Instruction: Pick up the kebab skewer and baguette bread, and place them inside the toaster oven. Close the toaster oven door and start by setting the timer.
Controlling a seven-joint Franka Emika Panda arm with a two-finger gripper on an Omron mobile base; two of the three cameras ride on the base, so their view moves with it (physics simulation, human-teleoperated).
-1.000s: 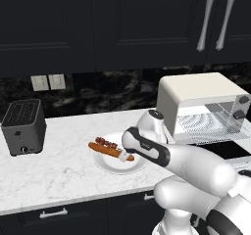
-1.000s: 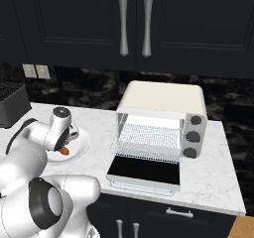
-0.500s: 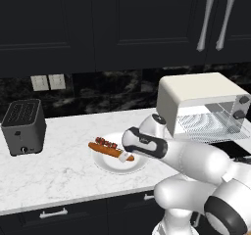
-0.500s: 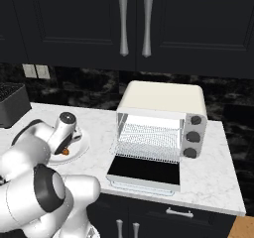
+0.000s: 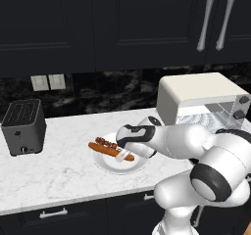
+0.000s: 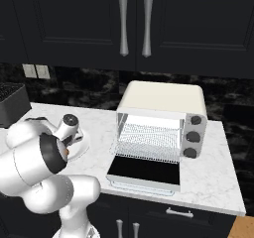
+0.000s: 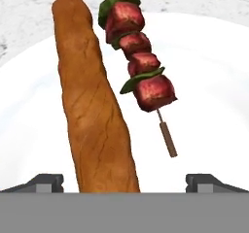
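A white robot arm reaches low over a white plate (image 5: 105, 163) on a marble counter (image 5: 54, 175); its gripper (image 7: 124, 181) hangs just above the plate with jaws spread wide and holding nothing. In the hand view the two dark fingertips (image 7: 44, 182) sit far apart at the bottom edge, and the baguette bread (image 7: 92, 106) runs up between them, its near end nearer the left tip than the right; the loaf's long axis points away from the claw, roughly along the direction the hand looks, so the jaws straddle it crosswise. The kebab skewer (image 7: 138, 64) lies just beside the loaf on the right, nearly parallel but leaning slightly, its bare stick end toward the claw; meat chunks and green pieces sit farther up; the two foods are close but appear apart. From the left base view, both lie side by side on the plate, loaf (image 5: 111, 151) nearer the counter's front. The toaster oven (image 6: 163, 118) stands well to the right, its door (image 6: 144, 172) dropped open and the wire rack bare; a black slot toaster (image 5: 23, 126) sits far left. Judging by the alignment, a straight descent would close on the baguette rather than the skewer.
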